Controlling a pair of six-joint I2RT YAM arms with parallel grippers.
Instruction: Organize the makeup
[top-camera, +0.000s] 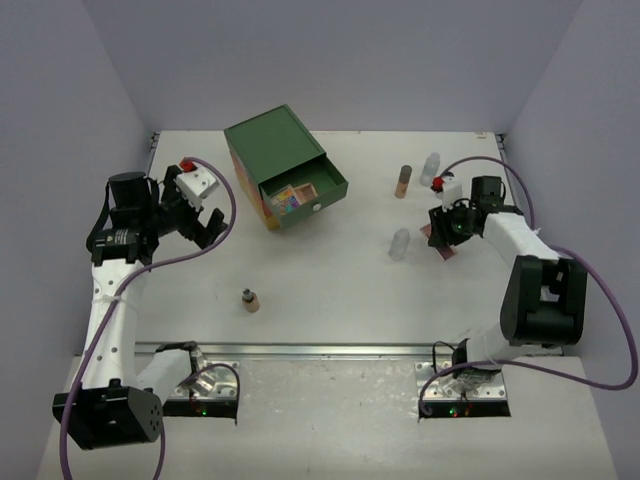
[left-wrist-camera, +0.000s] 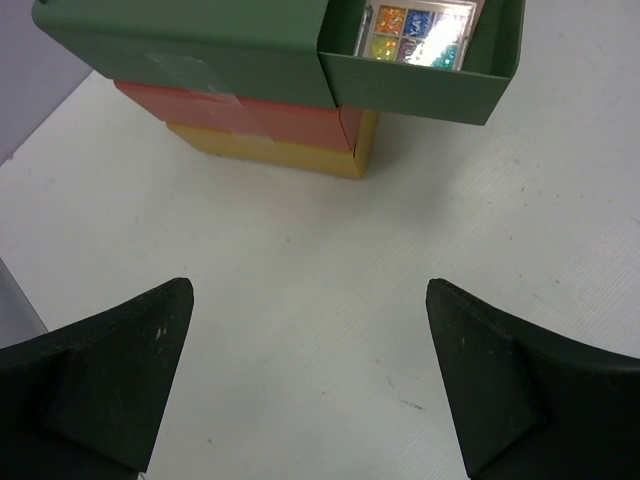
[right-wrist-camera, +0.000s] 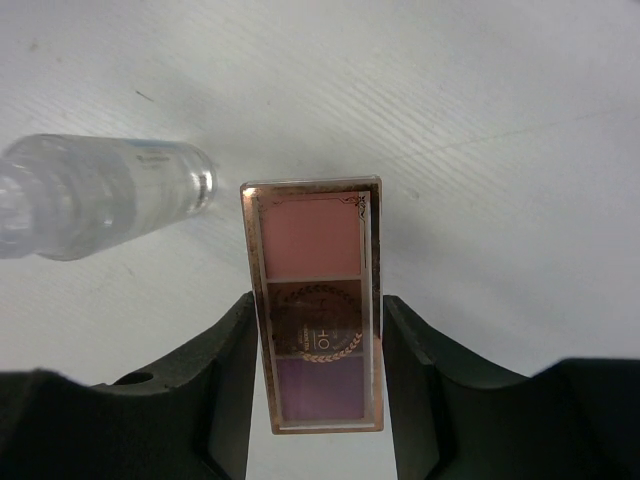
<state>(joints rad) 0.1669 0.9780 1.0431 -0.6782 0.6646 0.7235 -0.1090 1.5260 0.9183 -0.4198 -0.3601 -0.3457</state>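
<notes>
We see the right gripper closed partway on a pink-and-brown palette at the table's three o'clock, with a clear bottle at the palette's ten o'clock. The left gripper gapes wide and empty (at nine o'clock) before the three-drawer box, whose open green drawer holds a multicoloured palette.

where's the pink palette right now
The pink palette is held in the right pincer, on the table's right side in the top view, a clear bottle just left of it.
</notes>
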